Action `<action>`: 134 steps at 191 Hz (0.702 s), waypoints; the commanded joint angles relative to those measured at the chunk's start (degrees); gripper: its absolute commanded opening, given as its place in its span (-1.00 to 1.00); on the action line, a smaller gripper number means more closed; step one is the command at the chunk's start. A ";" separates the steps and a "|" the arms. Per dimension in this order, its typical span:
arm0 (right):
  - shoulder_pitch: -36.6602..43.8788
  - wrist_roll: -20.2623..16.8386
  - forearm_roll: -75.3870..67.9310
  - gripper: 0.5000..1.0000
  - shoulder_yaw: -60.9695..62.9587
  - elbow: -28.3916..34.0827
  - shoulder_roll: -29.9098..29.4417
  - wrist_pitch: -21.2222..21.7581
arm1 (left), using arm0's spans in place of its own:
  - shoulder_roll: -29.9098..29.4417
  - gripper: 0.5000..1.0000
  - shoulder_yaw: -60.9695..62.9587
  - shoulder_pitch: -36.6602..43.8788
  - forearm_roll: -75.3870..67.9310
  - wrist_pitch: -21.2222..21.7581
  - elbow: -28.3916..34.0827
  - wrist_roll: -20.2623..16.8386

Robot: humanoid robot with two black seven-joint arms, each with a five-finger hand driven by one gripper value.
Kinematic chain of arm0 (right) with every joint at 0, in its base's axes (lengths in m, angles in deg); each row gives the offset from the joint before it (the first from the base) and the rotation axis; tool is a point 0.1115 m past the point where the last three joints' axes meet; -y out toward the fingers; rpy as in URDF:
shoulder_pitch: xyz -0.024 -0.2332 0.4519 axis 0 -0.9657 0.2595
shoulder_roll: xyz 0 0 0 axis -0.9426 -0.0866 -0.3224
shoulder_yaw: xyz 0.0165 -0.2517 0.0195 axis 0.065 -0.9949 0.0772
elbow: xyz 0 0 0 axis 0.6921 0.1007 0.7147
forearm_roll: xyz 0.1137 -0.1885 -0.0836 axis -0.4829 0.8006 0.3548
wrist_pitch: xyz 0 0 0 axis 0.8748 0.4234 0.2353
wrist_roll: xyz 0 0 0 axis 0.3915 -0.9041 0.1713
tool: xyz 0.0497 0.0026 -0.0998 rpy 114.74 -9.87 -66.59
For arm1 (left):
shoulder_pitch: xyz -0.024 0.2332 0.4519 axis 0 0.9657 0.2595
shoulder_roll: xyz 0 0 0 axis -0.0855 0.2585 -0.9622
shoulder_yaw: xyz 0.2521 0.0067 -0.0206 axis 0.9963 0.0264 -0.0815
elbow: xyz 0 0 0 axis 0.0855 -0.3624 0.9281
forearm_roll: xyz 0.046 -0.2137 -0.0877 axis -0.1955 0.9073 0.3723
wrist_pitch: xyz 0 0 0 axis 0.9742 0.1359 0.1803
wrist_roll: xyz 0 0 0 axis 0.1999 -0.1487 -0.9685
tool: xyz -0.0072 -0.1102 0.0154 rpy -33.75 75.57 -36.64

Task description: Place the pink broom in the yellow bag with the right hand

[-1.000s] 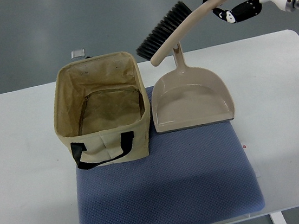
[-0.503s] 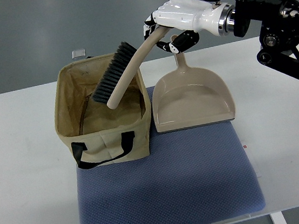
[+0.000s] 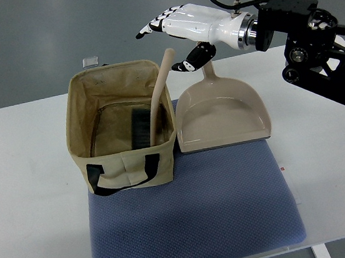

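The broom (image 3: 151, 109) now stands in the yellow bag (image 3: 121, 128), bristles on the bag's floor and handle leaning on its right rim; half a second ago it hung tilted above the opening in the right hand (image 3: 180, 28). That hand now hovers above the bag's far right corner, fingers spread, holding nothing. The dustpan (image 3: 221, 112) lies right of the bag. Placement looks done.

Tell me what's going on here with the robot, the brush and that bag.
The right hand hovers with its fingers spread above the bag, holding nothing. The broom stands in the bag, bristles down and handle leaning out over the rim. A dustpan lies beside the bag, partly on the blue mat. No left arm shows.
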 commanded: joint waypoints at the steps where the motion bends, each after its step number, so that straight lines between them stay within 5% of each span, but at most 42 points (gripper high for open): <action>1: -0.12 0.04 -0.10 0.56 0.37 0.03 0.61 -0.11 | 0.00 1.00 0.00 0.00 0.00 0.02 0.00 0.00; 57: -6.19 -0.31 -3.44 0.56 8.98 -0.15 2.02 -0.81 | 0.00 1.00 0.00 0.00 0.00 0.02 0.00 0.00; 134: -17.87 -0.40 -36.39 0.56 21.10 -9.20 2.72 -1.60 | 0.00 1.00 0.00 0.00 0.00 0.02 0.00 0.00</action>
